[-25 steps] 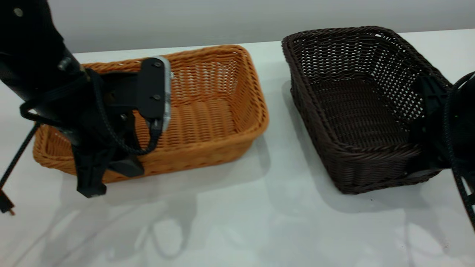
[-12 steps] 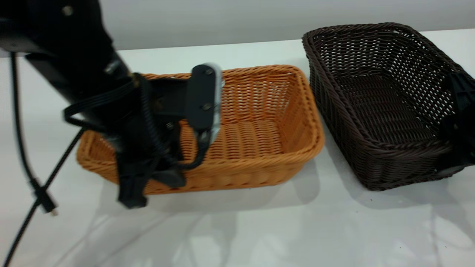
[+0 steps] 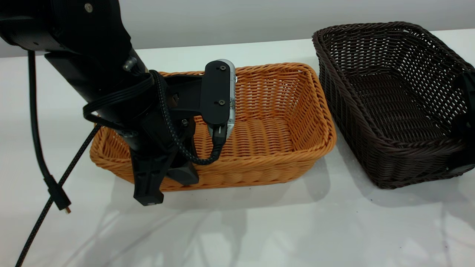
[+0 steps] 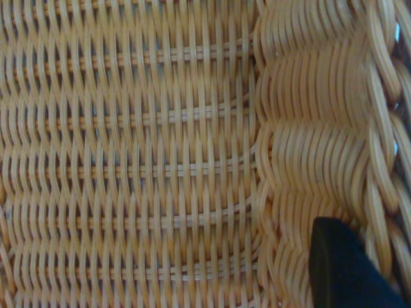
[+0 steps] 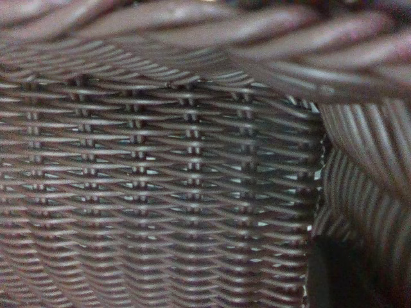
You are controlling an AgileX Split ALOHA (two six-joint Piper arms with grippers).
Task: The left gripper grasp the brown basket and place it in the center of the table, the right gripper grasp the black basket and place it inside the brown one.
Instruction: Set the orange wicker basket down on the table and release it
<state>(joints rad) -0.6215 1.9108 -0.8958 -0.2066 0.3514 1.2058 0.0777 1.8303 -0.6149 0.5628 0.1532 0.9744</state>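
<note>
The bulky black left gripper [image 3: 163, 185] is clamped over the near rim of the orange-tan woven wicker basket [image 3: 267, 148], mid-table on the white tabletop [image 3: 259, 230], just left of the dark brown-black woven wicker basket [image 3: 386, 104], whose right end the right gripper [image 3: 465, 122] grips.

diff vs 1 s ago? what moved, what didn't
The left end effector, gripping the near wall of the brown basket, has dragged it rightward toward the table centre. The black basket has also shifted right and looks raised and tilted, held at its right end by the right end effector. Both grips unchanged; baskets remain apart.
</note>
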